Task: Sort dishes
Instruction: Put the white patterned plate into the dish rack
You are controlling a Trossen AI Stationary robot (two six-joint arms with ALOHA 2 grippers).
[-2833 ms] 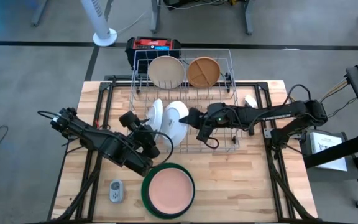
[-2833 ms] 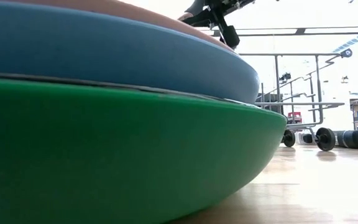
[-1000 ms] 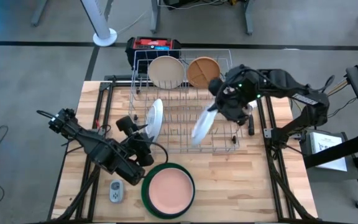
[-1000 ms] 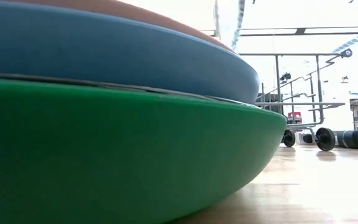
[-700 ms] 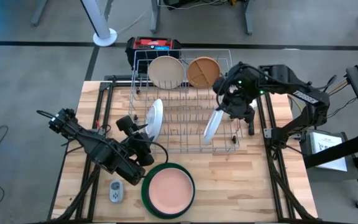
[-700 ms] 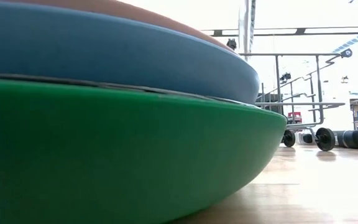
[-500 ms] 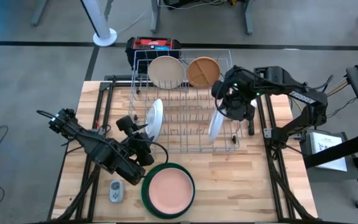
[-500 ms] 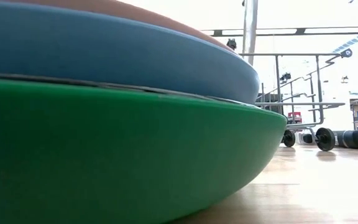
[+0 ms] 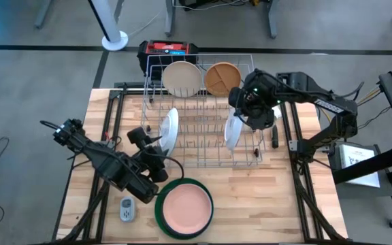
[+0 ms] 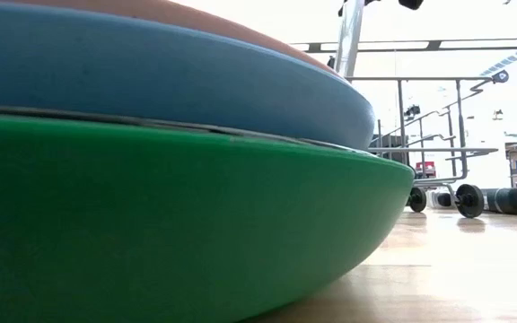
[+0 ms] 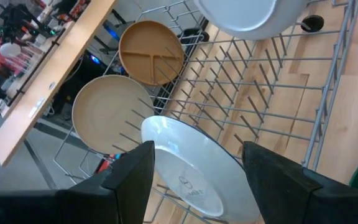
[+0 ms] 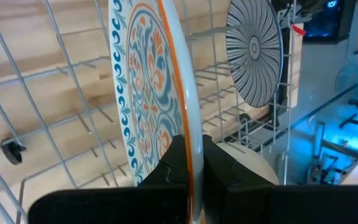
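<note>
Item, racking step: our right gripper (image 12: 188, 163), jaws clamped on the patterned plate (image 9: 231, 131), holds it on edge over the rack (image 9: 250, 109)'s right side, next needing lowering between tines; left gripper (image 11: 194, 171), jaws open, waits beside the rack's white plate (image 11: 194, 177).

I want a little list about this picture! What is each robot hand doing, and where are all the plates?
right hand: shut on the patterned plate, holding it upright over the wire rack
left hand: open, just behind the white plate standing in the rack
back of rack: cream plate and tan plate, both upright
front of table: pink plate on a blue plate on the green plate
beside the stack: small grey gadget
</note>
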